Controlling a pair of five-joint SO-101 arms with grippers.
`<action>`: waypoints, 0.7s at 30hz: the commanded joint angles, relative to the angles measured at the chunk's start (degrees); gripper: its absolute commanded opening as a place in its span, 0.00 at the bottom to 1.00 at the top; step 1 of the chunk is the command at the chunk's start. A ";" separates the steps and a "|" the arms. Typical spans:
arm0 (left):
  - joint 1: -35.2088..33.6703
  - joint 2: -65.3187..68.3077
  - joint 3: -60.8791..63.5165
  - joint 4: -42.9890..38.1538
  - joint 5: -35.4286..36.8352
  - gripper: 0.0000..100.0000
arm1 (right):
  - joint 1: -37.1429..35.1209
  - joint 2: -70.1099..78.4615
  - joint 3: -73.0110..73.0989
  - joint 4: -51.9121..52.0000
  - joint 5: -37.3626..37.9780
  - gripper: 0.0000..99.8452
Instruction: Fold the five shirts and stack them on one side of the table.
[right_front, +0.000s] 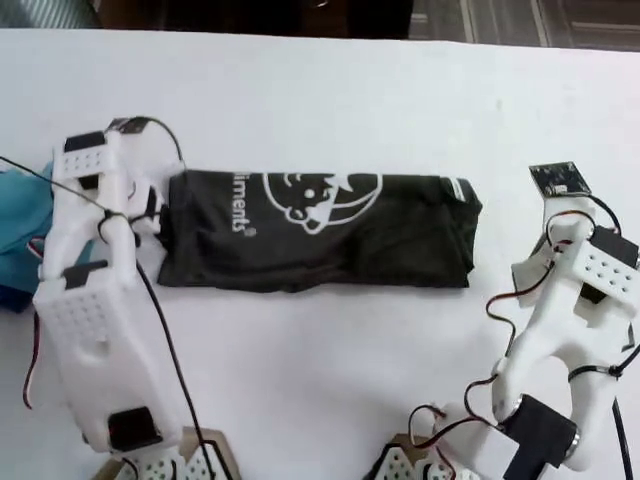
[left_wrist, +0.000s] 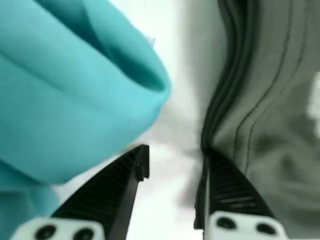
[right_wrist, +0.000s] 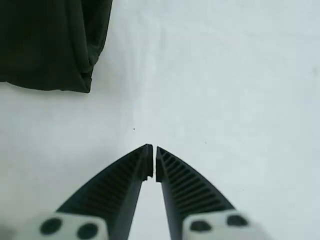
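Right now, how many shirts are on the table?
2. A black shirt lies folded in the middle of the table; a blue shirt sits at its left edge. More may hide beneath it.

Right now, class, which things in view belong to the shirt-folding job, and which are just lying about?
Job: black shirt, folded mid-table; teal shirt at the table's left edge; white table; left end effector, open between both shirts; right end effector, shut.
Just there: small dark board beside the right arm; dark strip beyond the table.
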 joint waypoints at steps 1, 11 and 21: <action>-0.70 -0.09 -9.36 8.00 0.53 0.19 | 0.13 -2.86 -0.18 0.22 0.18 0.02; 0.35 -0.88 -17.19 16.35 0.62 0.19 | -3.56 -2.86 0.00 0.22 -0.35 0.02; 5.36 13.19 -22.73 13.80 7.91 0.19 | -2.59 -2.86 1.49 0.66 -0.35 0.02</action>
